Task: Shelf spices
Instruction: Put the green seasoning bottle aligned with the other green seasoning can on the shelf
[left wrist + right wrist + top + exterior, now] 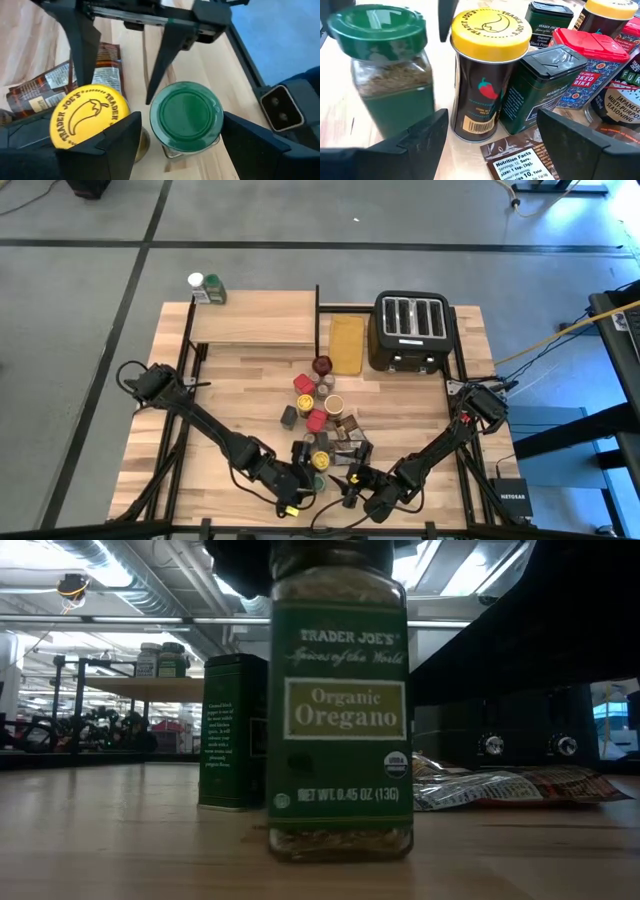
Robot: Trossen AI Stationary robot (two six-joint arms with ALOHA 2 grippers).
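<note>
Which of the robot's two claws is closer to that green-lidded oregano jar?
The left. The left gripper hangs open right over the oregano jar, one finger either side of its lid. The right gripper, also open, sits a little to the side, facing the jar and a yellow-lidded tin.

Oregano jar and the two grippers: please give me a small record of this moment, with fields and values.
oregano jar: green lid, upright on the table near its front edge
left gripper: open, fingers on either side of the oregano jar, not closed on it
right gripper: open, low, facing the yellow-lid jar
neighbour: yellow-lid jar stands beside the oregano jar
shelf: two jars at one corner
other spices: clustered mid-table
</note>
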